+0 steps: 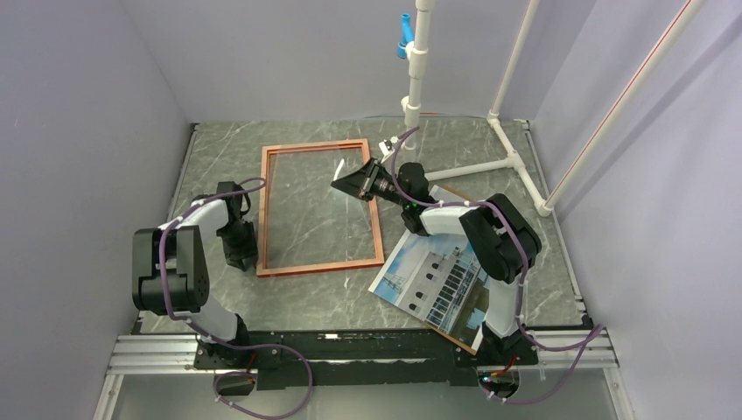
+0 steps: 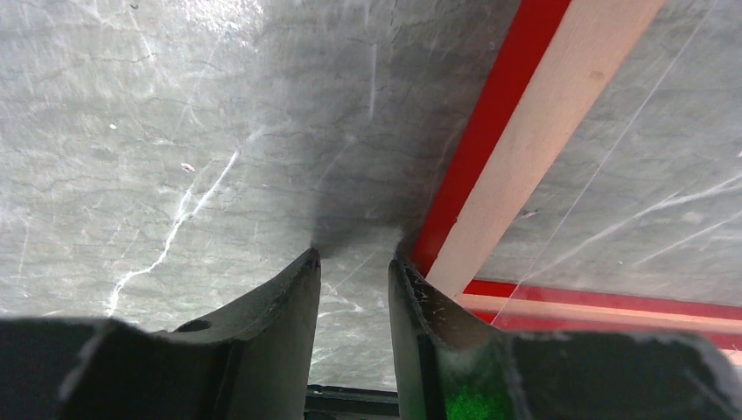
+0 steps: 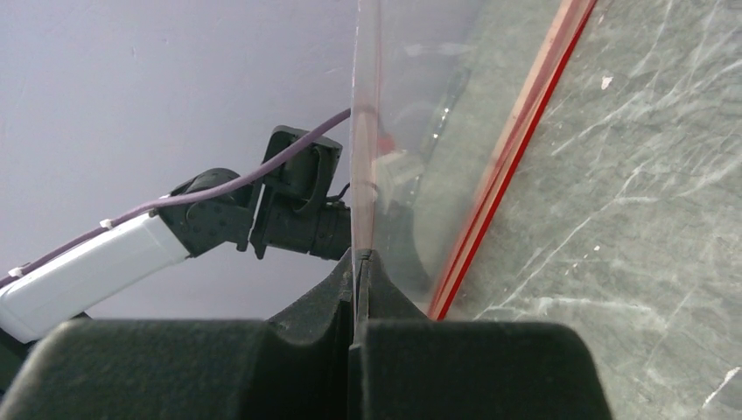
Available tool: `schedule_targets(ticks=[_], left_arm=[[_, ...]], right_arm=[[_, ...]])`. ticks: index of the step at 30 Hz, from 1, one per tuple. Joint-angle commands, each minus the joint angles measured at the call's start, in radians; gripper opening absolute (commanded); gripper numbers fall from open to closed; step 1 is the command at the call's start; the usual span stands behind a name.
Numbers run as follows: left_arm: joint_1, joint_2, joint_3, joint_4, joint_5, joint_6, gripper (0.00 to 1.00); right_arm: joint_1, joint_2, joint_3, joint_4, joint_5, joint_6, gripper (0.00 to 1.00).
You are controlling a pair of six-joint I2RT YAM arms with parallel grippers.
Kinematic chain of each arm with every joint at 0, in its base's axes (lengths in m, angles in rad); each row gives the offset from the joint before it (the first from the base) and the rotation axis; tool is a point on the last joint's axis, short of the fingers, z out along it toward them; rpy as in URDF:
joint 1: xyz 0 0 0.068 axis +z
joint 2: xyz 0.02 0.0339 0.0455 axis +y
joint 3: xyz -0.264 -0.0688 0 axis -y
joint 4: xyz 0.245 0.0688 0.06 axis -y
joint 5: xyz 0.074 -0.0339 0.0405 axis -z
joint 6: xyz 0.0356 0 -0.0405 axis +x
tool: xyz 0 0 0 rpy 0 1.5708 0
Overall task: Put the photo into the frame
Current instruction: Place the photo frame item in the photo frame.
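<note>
The frame (image 1: 266,210) lies flat in the middle of the table, orange-brown face up. My right gripper (image 1: 343,185) hovers over its right half, shut on the edge of a thin clear pane (image 3: 365,131) that stands tilted up from the frame's red edge (image 3: 507,166). Just outside the frame's near left side, my left gripper (image 1: 238,252) is low on the table. In the left wrist view this gripper (image 2: 354,258) is open with only bare table between the jaws, and its right finger (image 2: 411,289) rests against the frame's red rim (image 2: 490,131). The photo (image 1: 429,276) lies face up at the front right.
A brown backing board (image 1: 462,337) lies under the photo, partly hidden by the right arm. A white pipe stand (image 1: 418,79) rises at the back, with its foot (image 1: 516,162) spreading over the back right. Grey walls close in the left, back and right.
</note>
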Motion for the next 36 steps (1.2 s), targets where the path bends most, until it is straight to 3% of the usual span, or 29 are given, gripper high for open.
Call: schedule_targets(ticks=[1,21,36], left_arm=[[-0.007,0.004,0.030,-0.016,0.012,0.005,0.39],[-0.008,0.010,0.030,-0.016,0.012,0.008,0.38],[-0.012,0.014,0.030,-0.018,0.012,0.006,0.37]], right_arm=[[-0.006,-0.047,-0.014,0.131,-0.019,0.000,0.00],[-0.011,-0.148,-0.002,-0.004,0.004,-0.113,0.00],[-0.039,-0.042,-0.011,-0.038,0.086,-0.030,0.00]])
